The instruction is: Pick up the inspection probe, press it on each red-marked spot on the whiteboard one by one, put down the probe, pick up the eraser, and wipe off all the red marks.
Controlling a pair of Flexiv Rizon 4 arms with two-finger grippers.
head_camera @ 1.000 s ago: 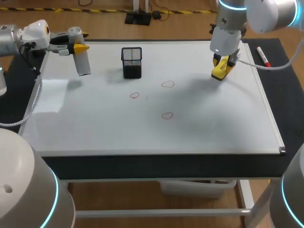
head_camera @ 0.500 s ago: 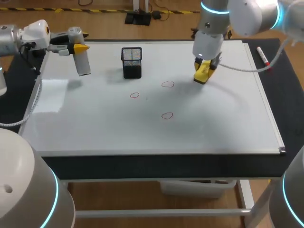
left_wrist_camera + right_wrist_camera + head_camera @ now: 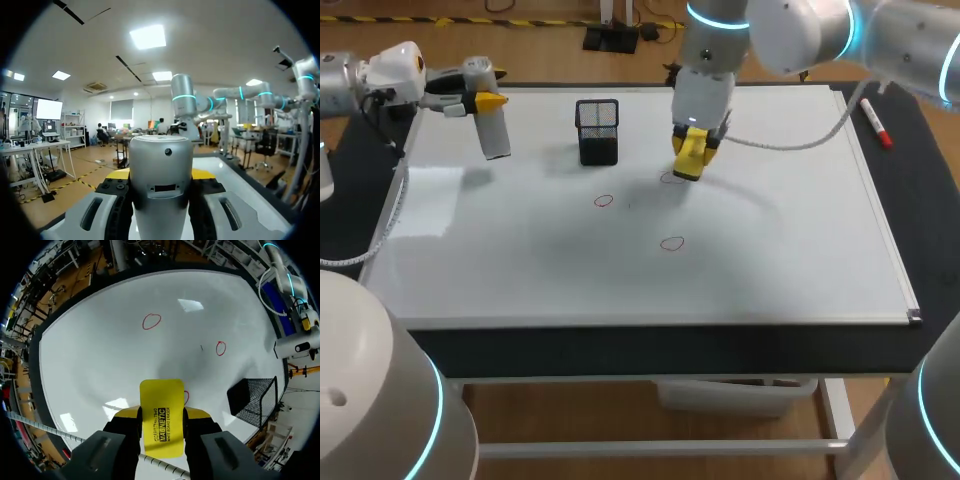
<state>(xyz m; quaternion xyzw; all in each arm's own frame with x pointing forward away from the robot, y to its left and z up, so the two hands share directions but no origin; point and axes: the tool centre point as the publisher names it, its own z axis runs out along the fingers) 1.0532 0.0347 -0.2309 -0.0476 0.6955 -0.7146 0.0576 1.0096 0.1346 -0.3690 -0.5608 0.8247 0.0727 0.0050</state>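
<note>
While clamping eraser (image 3: pixel 161 407), right gripper (image 3: pixel 161 415) moves left above the whiteboard.

A table (image 3: pixel 650 350) with a black top is seen, carried on a white frame (image 3: pixel 840 420). Under the table a white crossbar (image 3: pixel 650 447) is fixed between the legs, a pale box (image 3: pixel 730 395) is kept, and wooden floor (image 3: pixel 570 410) is shown.

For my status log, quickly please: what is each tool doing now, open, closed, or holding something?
Left tool: closed, holding the inspection probe.
Right tool: closed, holding the eraser.
</note>
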